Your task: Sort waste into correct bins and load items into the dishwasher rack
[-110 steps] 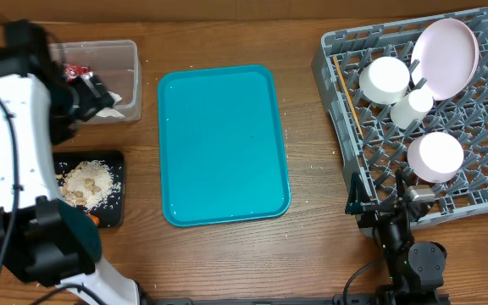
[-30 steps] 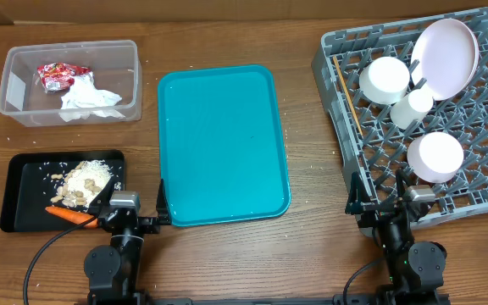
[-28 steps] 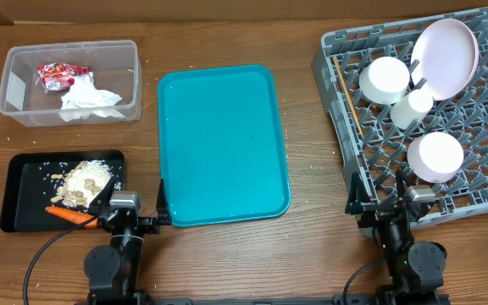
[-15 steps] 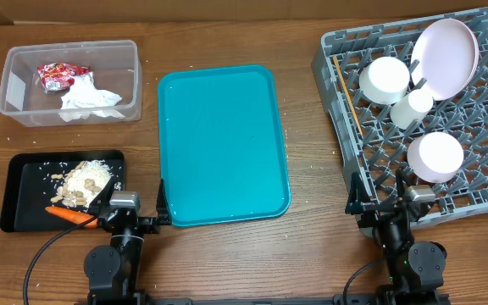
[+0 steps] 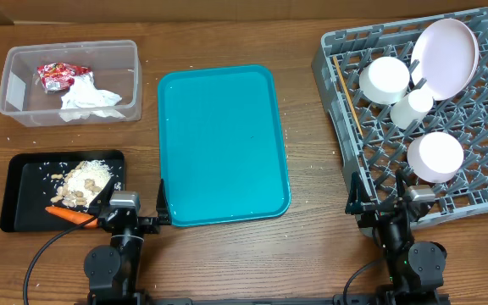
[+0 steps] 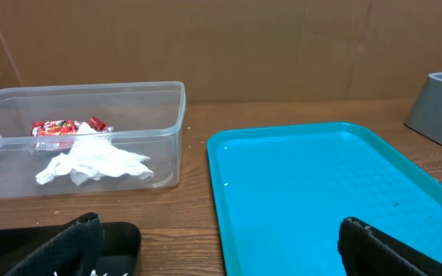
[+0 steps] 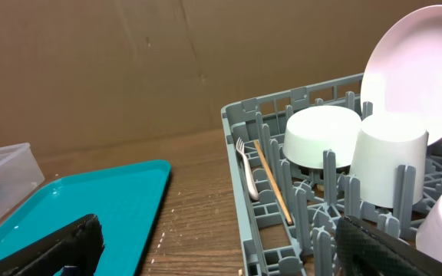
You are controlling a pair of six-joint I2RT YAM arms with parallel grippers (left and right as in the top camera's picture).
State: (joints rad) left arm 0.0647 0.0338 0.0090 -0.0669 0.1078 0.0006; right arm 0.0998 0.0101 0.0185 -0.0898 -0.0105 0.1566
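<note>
On the worktop [image 5: 312, 186], at the far left, you have the clear tub [image 5: 24, 102] holding the red wrapper [image 5: 55, 74] and the crumpled napkins [image 5: 90, 97], the two touching. Just beside it, toward the arm bases, the black tray [image 5: 25, 191] carries the rice and beige scraps [image 5: 85, 180], with the carrot [image 5: 70, 215] lying along its near edge. The teal tray [image 5: 223, 144] lies between these bins and the grey rack [image 5: 481, 127].

In the rack you see the pink plate [image 5: 445, 58] leaning at the far side, a white bowl [image 5: 385, 80] and the cup [image 5: 412, 108] upside down beside it, and a second bowl [image 5: 435, 157] nearer the arms. The wooden stick [image 5: 348, 95] lies along the rack's left edge, the fork [image 7: 245, 175] next to it.

Your left fingers [image 6: 75, 241] are spread wide over the worktop near the teal tray's near left corner, gripping nothing. Your right fingers [image 7: 374, 245] are likewise wide apart and bare, beside the rack's near left corner.
</note>
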